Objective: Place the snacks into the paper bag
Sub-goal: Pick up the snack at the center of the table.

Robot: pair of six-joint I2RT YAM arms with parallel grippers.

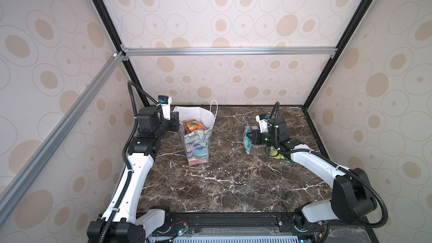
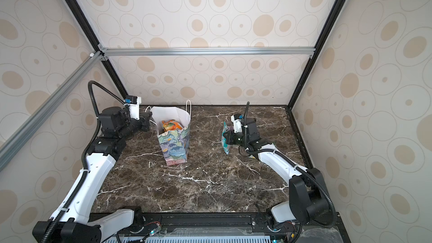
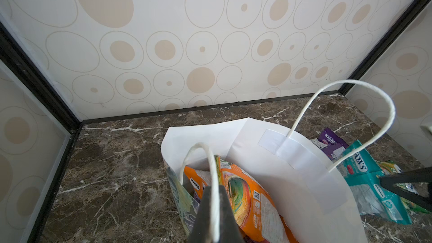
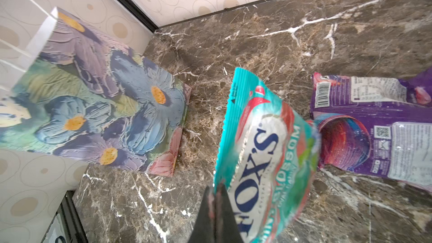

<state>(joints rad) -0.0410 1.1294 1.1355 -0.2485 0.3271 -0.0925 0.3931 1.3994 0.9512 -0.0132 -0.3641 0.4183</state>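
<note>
Presently the teal packet (image 4: 264,141) is gripped at one edge by the right fingers (image 4: 216,206), which are clenched on it. It hangs over the counter (image 1: 233,183), well apart from the paper bag (image 1: 198,146). The left fingers (image 3: 205,206) are clenched on the near cord handle (image 3: 198,145), so that the bag's mouth is drawn open on that side.

The step in hand is judged to be the carrying of this packet to the bag. It would be done well if the packet were raised above the rim before being moved across, since its limp lower end could catch the paper wall and tip the upright bag. Release is best made only once the packet is over the white interior, between the two handles. The held cord should be steadied rather than pulled, lest the bag be dragged.

Inside the bag an orange packet (image 3: 243,190) is seen leaning, with another orange one beside it; what lies beneath cannot be told. Left on the counter are a purple packet (image 4: 374,141) and a green packet (image 1: 277,154).
</note>
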